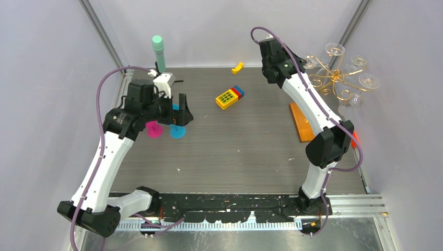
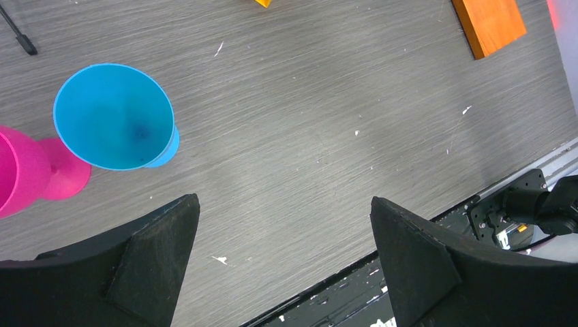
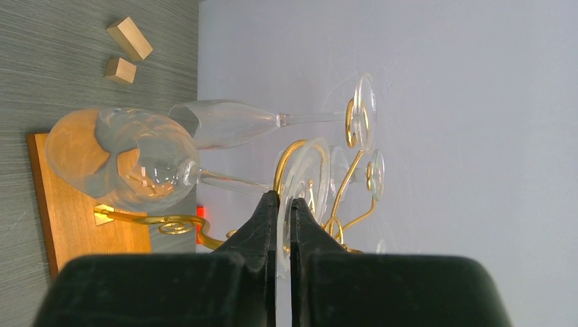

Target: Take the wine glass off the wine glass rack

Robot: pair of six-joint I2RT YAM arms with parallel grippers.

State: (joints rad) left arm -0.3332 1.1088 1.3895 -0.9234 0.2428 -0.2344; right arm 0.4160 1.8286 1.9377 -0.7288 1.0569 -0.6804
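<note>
The wine glass rack [image 1: 334, 78] is gold wire with curled arms on an orange-brown wooden base [image 1: 300, 123], at the table's right edge by the wall. Several clear glasses hang upside down from it. My right gripper [image 3: 283, 197] is shut on the thin foot disc of one wine glass [image 3: 123, 160], whose round bowl hangs over the base [image 3: 65, 218]; its foot still sits by a gold arm [image 3: 286, 160]. From above, the right gripper [image 1: 305, 64] reaches into the rack's left side. My left gripper [image 2: 283, 201] is open over bare table on the left [image 1: 177, 111], holding nothing.
A blue cup [image 2: 112, 116] and a pink cup [image 2: 34, 174] stand just by the left gripper. A yellow and blue toy block [image 1: 229, 98] lies mid-table, a yellow piece [image 1: 237, 67] and a teal cylinder [image 1: 158, 52] at the back. Two wooden blocks [image 3: 129, 37] lie beyond the rack.
</note>
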